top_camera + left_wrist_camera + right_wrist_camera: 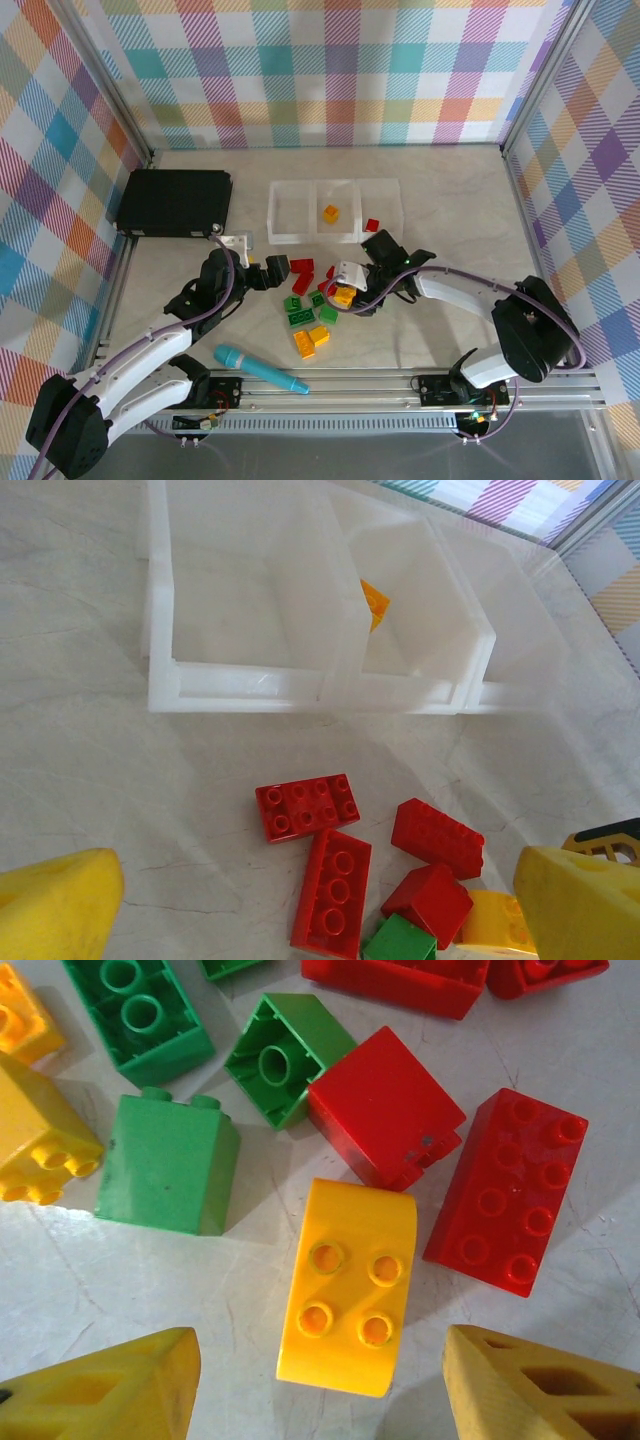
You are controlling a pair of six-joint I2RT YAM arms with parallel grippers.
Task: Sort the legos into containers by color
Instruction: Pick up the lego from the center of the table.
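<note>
inside, orange lego (330, 212) middle tray (338, 184), red lego (372, 225) right tray (383, 183); both tools (320, 910) (320, 1385) agape, empty

Bright, even overhead light; soft short shadows; sharp, slightly blurred near edges.

I am looking down on a pale, marble-veined table (460, 200), and even light is falling across it, leaving only soft shadows. A back wall (330, 70) of pastel plaid cloth is closing off the far side. A matching left wall (50, 180) and right wall (590, 150) are hemming in the table. Aluminium posts (100, 78) are framing the far corners, and an aluminium rail (540, 383) is running along the near edge.
</note>
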